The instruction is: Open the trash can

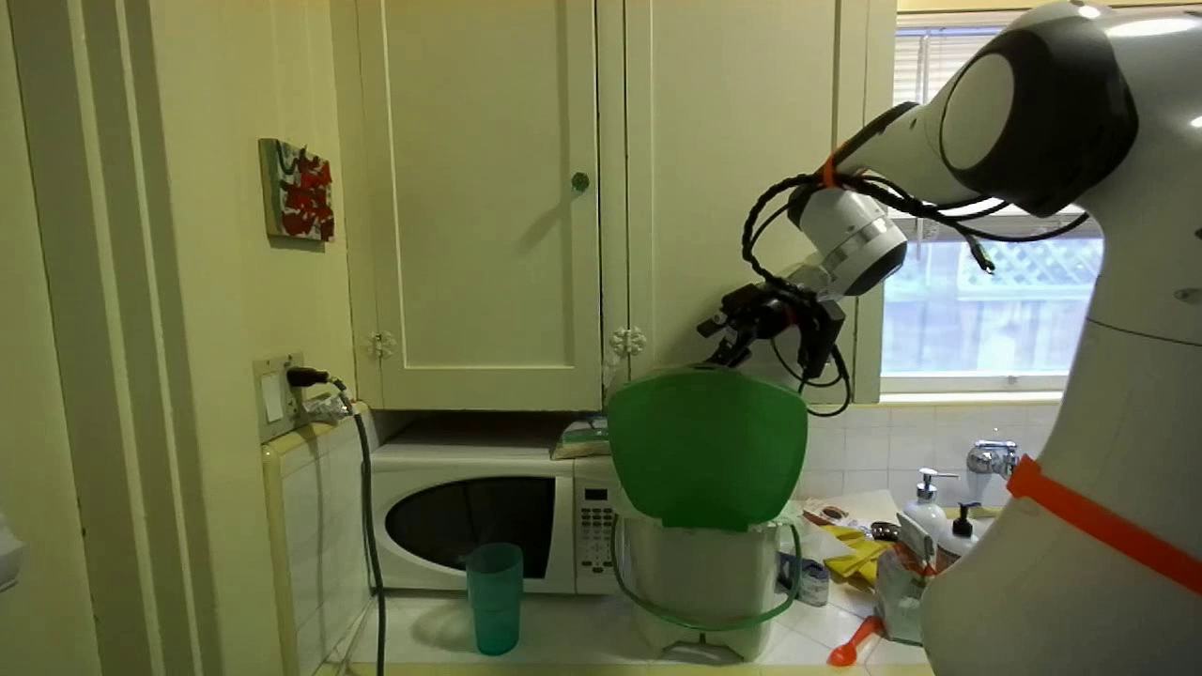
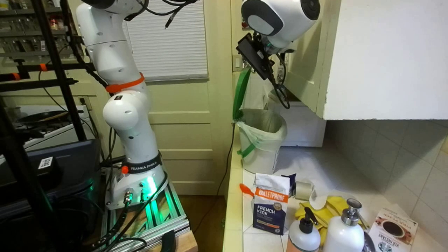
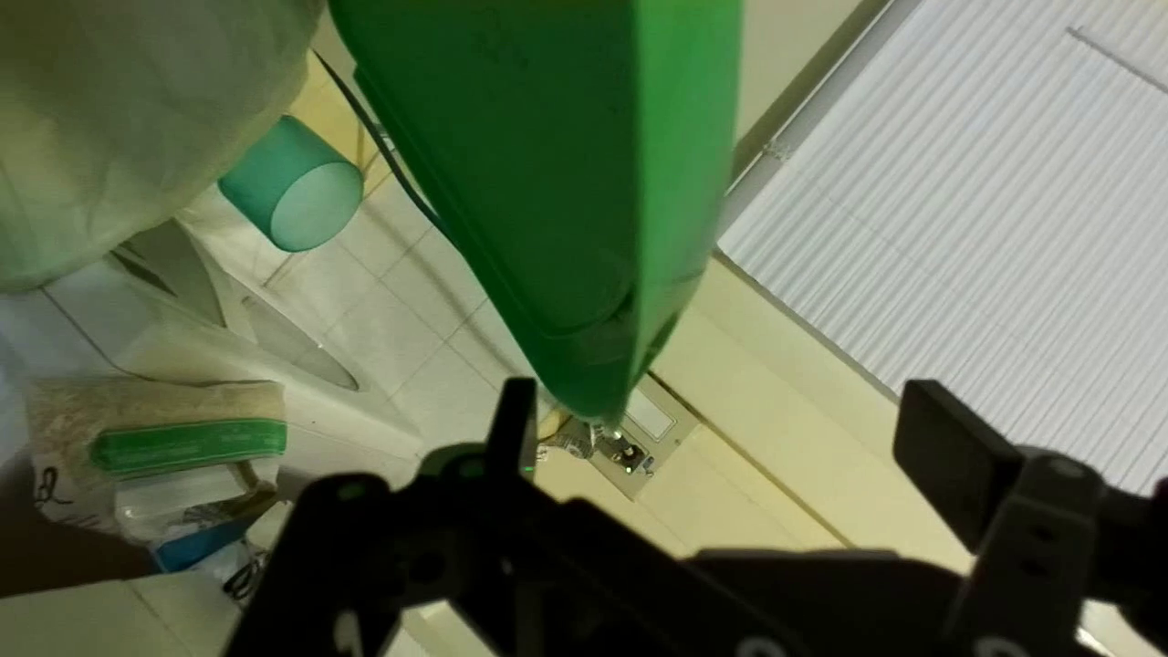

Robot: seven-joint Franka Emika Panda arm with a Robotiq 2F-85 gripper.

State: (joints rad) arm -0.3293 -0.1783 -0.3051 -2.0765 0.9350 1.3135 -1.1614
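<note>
The trash can (image 1: 700, 573) stands on the counter, a pale body with a bag liner showing over its rim in an exterior view (image 2: 260, 154). Its green lid (image 1: 707, 449) stands raised, near upright, on the side away from the microwave; it also shows in an exterior view (image 2: 241, 92). My gripper (image 1: 716, 343) is at the lid's top edge. In the wrist view my gripper (image 3: 730, 447) is open with wide-apart fingers. The lid's edge (image 3: 547, 164) reaches close to the left finger; I cannot tell whether they touch. Nothing is held between the fingers.
A white microwave (image 1: 470, 516) stands behind the bin, with a teal cup (image 1: 495, 601) in front. Upper cabinets (image 1: 488, 188) are close behind the gripper. A coffee bag (image 2: 271, 204), yellow gloves (image 2: 327, 210), an orange spoon (image 2: 246, 189) and soap bottles (image 2: 344, 231) lie along the counter.
</note>
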